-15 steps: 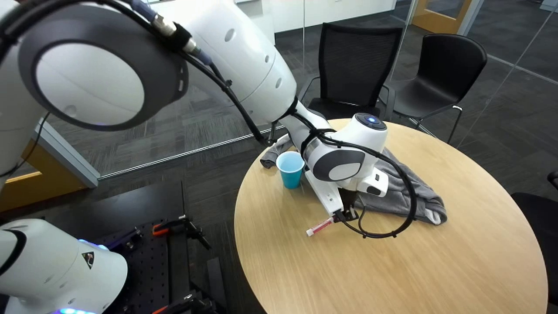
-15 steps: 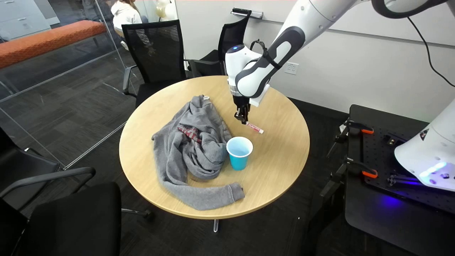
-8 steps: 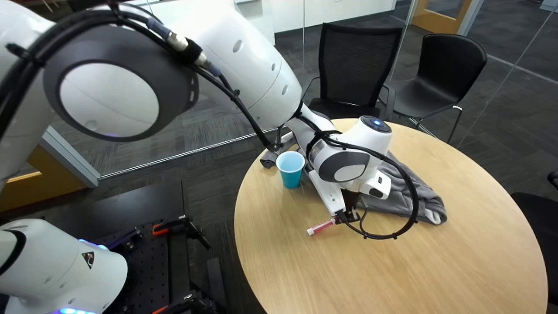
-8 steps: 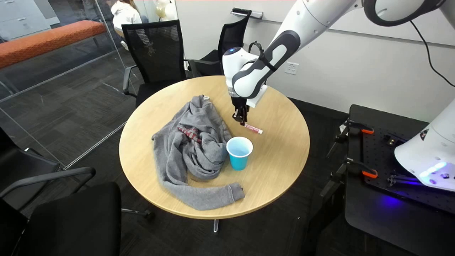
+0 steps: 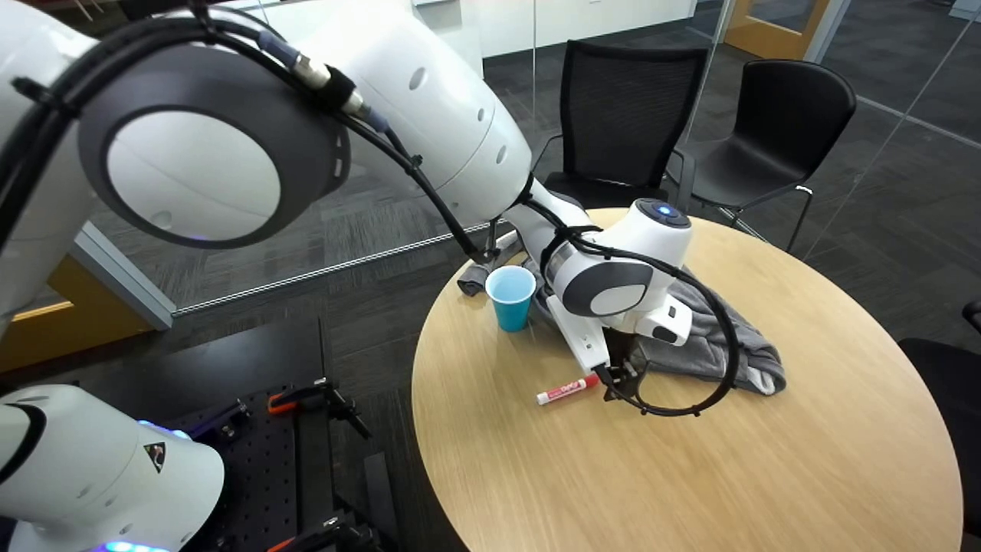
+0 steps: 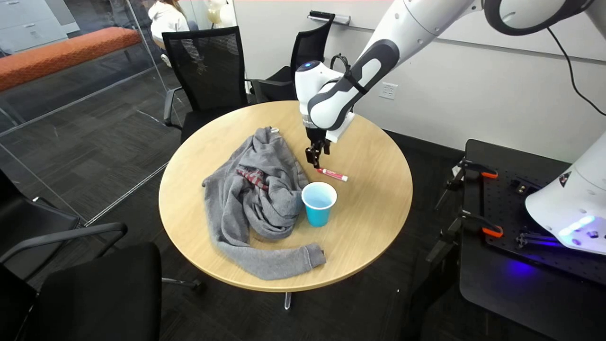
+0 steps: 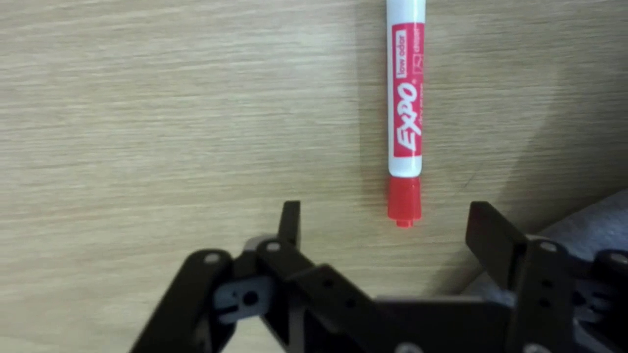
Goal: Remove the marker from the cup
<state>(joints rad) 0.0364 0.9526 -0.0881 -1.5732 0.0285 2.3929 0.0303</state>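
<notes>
Cloth [image 6: 279, 208] lies beside the cup [image 6: 317, 215], at its nine o'clock in an exterior view, the marker [image 6: 333, 174] on the table [image 6: 374, 203] at its one o'clock; the wrist view alone plainly shows the gripper [image 7: 384, 217] wide-jawed.

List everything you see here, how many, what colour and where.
Table: one, light wood, centre
Marker: one, white with red label and cap, lying on the table
Cup: one, blue with pale rim, upright on the table
Garment: one, grey with red patch, bunched on the table
Chairs: at least three, black, around the table
Person: one, white top, background, partly visible
Bench: one, orange, background
Door: at least one, wooden, background
Whiteboard: one, white, on the wall
Socket: one, white, same wall, lower
Stand: one, black, beside the table
Clamps: two, black and orange, on the stand
Arm: one, white and grey, over the table
Gripper: one, black, open, at the marker's cap end
</notes>
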